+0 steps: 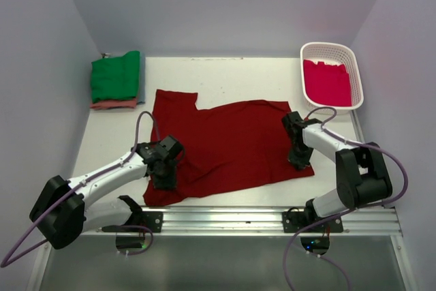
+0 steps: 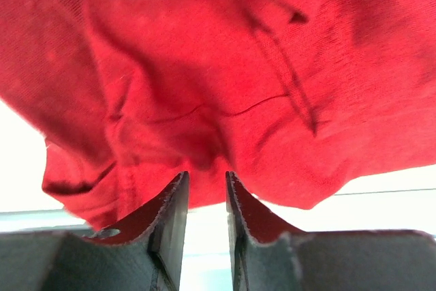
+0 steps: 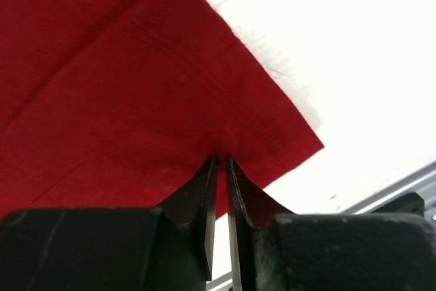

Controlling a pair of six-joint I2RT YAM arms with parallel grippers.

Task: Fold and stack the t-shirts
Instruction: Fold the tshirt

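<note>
We see a folded green t-shirt (image 1: pixel 116 76) far left, the left gripper (image 2: pixel 206 175) part open at the near-left edge of the dark red t-shirt (image 1: pixel 231 141) spread mid-table, the right gripper (image 3: pixel 221 158) clamping its near-right corner, and a crimson t-shirt (image 1: pixel 327 84) in the basket (image 1: pixel 328 46).

Matt cloth t-shirt (image 1: pixel 231 148), plastic basket (image 1: pixel 330 50)

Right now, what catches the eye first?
A large dark red t-shirt lies spread centrally, the left gripper at its near-left edge and the right gripper pinching its near-right corner. Back left sits a folded stack topped by a green shirt; back right, a white basket holds a crimson shirt.
</note>
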